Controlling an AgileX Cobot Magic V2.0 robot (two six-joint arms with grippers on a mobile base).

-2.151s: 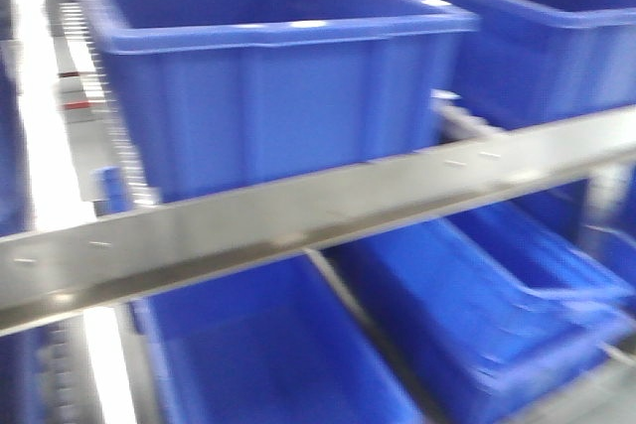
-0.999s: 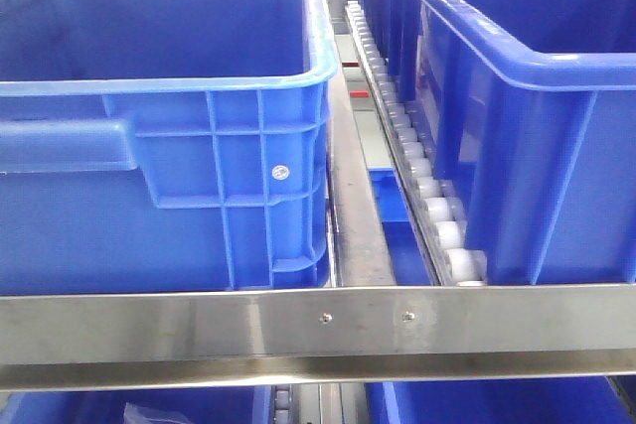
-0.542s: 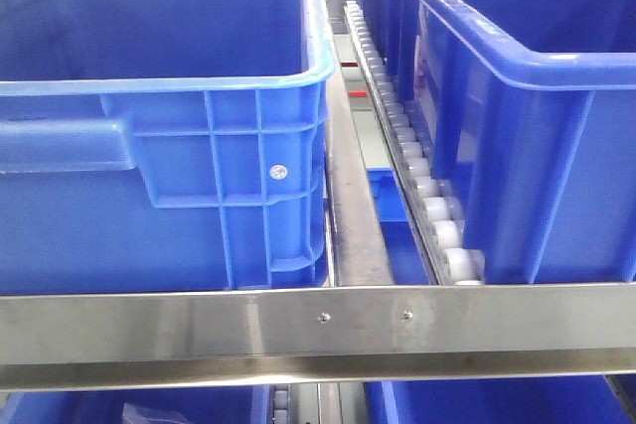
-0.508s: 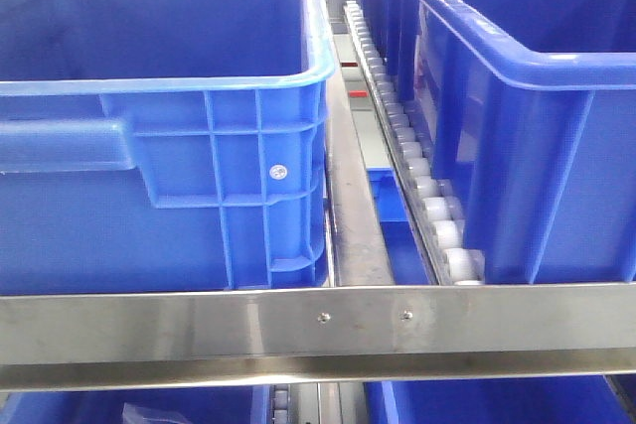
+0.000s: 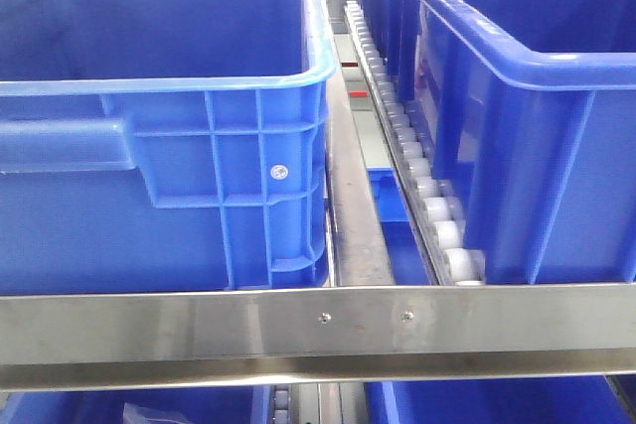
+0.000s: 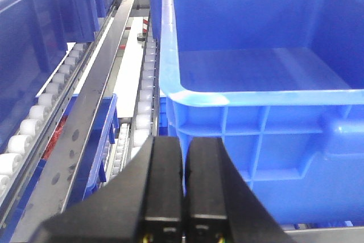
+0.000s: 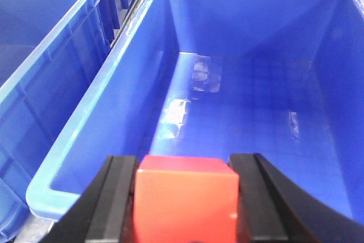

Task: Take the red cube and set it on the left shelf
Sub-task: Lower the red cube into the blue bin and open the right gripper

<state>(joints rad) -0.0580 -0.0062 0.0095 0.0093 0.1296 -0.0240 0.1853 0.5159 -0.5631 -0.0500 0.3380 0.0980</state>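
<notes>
The red cube (image 7: 186, 200) is clamped between the black fingers of my right gripper (image 7: 185, 166), which is shut on it just above the near rim of a large blue crate (image 7: 85, 135). The left shelf fills the front view: a flat steel front rail (image 5: 318, 330), white roller tracks (image 5: 417, 181) and blue crates (image 5: 169, 126). My left gripper (image 6: 183, 143) is shut with nothing in it, its fingers pressed together in front of another blue crate (image 6: 273, 123). Neither gripper shows in the front view.
A second blue crate (image 5: 537, 96) stands right of the roller track, with a steel divider bar (image 5: 353, 196) between the two. More blue crates (image 5: 477, 404) sit on the level below. A dark steel rail (image 6: 85, 123) and rollers (image 6: 34, 135) run left of my left gripper.
About two seconds ago the front view was blurred and tilted across the shelf. It has since settled square to the front rail, and nothing has moved in the last second.
</notes>
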